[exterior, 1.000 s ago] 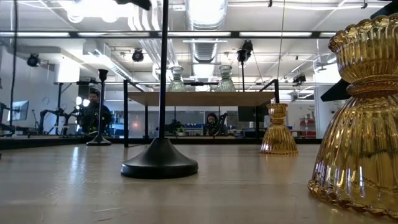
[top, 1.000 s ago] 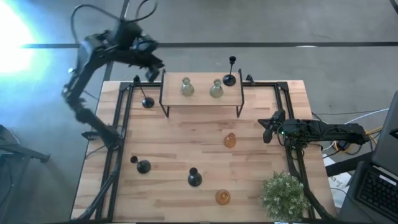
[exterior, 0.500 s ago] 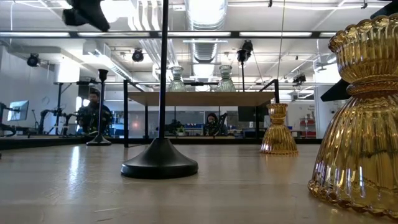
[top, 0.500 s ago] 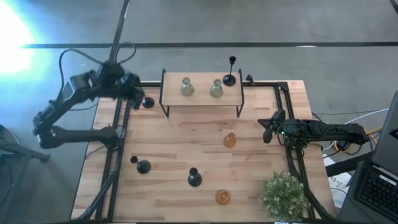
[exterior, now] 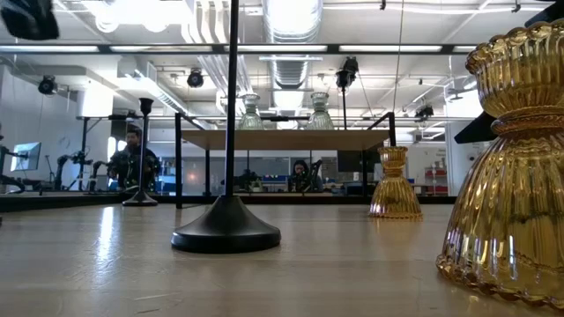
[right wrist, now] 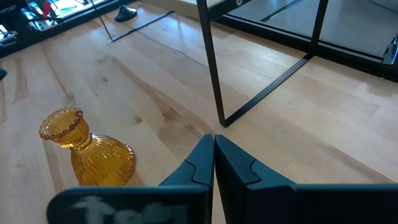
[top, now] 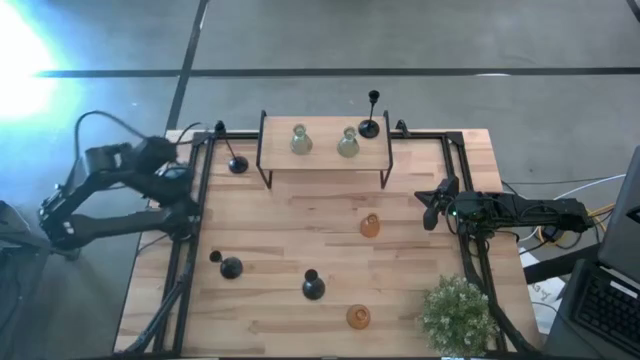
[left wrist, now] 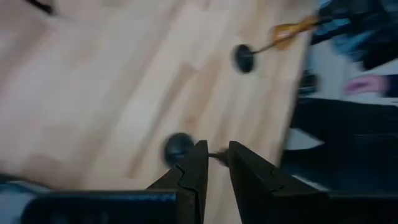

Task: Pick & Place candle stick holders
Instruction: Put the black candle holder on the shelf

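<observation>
Four black holders stand on their round bases: one on the shelf's right end [top: 369,126], one left of the shelf [top: 237,164], two nearer [top: 230,266] [top: 313,288]. Two pale-green glass holders [top: 300,140] [top: 347,143] stand on the shelf. Two amber holders [top: 370,226] [top: 358,317] stand on the table. My left gripper [top: 178,172] is at the table's left edge, empty, its fingers a narrow gap apart [left wrist: 214,158]. My right gripper [top: 432,208] waits at the right edge, shut and empty [right wrist: 214,146].
A black-framed shelf [top: 325,158] stands at the table's far middle. A green potted plant [top: 458,310] stands at the near right corner. Black rails [top: 195,215] run along the left and right edges. The wood in the table's middle is bare.
My left arm has drawn back from above the far left corner, down and toward the table's left and near edges. All the holders stand where they did.
</observation>
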